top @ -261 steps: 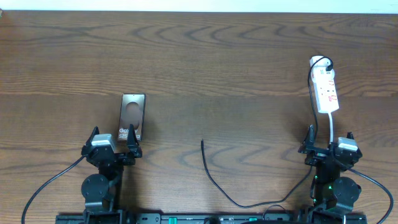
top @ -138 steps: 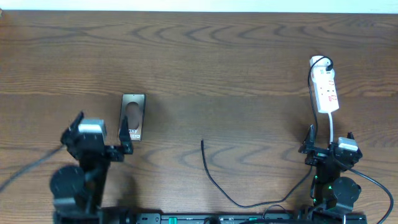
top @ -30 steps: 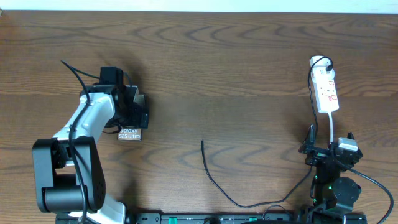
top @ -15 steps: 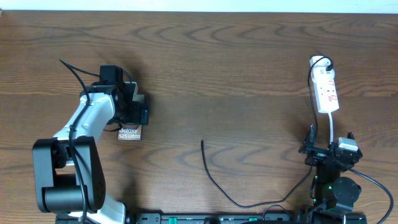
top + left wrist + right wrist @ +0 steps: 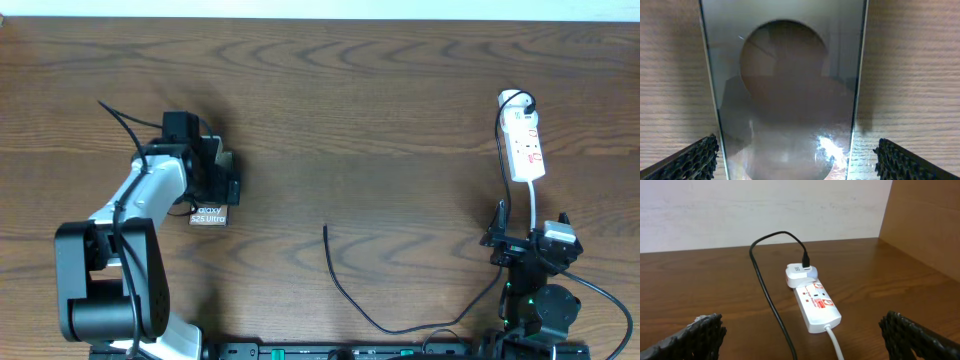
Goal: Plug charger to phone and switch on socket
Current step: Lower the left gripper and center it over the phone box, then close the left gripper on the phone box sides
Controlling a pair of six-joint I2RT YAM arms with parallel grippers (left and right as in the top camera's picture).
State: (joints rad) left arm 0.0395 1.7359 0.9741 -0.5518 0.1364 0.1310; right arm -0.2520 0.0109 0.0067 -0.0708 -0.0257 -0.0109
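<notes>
Near edge: right gripper (image 5: 528,240) parked, spread wide, holding nothing. Charger tip (image 5: 325,229) loose between the arms. Further out: left gripper (image 5: 797,160) splayed astride phone (image 5: 785,90), not yet clamped. Socket (image 5: 524,148) far right, unswitched. Step: grasping phone. Next, probably: close squarely on phone edges.

Table (image 5: 400,100): brown wood with a visible wavy grain, smooth, low-sheen finish. Phone (image 5: 785,100): glossy, glass-like face that mirrors its surroundings and carries a bright glare spot; thin pale side edges with a metallic look. Socket (image 5: 817,305): smooth white plastic with a slight gloss; its cord (image 5: 834,342) is smooth and white. Charger cable (image 5: 771,307): black, matt, rubber-like sheath. Pads (image 5: 697,159) of the left claw (image 5: 796,160) and of the right claw (image 5: 807,335): black, matt, rough, with a fine studded texture. Left arm (image 5: 140,195) shell: smooth white plastic
</notes>
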